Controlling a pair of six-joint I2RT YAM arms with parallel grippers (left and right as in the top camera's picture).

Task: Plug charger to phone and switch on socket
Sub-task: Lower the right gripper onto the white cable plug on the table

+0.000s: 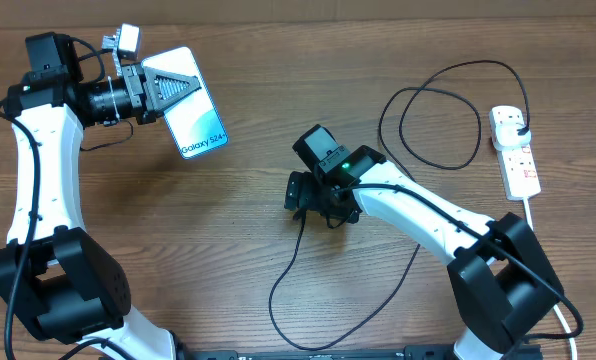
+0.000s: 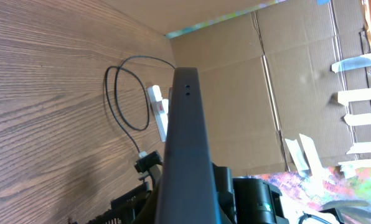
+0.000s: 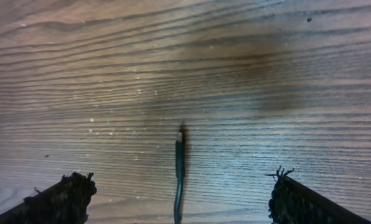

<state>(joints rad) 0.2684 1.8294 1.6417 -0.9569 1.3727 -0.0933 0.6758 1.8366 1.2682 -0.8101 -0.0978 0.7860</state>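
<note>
Left hand is clamped on the Galaxy phone, up at the far-left side of the wooden counter. The cyan screen faces the overhead camera, and the lettered end points toward the middle. From the left wrist camera the phone shows edge-on, a dark slab with two tiny holes in its end. It's aimed across at the white power strip by the cardboard wall.

Over to the right hand, low over the centre of the counter. Its wrist camera shows the fingers spread wide, gripping nothing. The connector tip of the charger cable lies flat on the wood in the gap, touching neither finger.

Overhead, the cable trails from that hand toward the near edge and curls back past the right arm. It loops at the far right and reaches the white plug, seated in the far end of the power strip. Red switches on the strip; on or off, can't tell. Phone and connector tip sit well apart.
</note>
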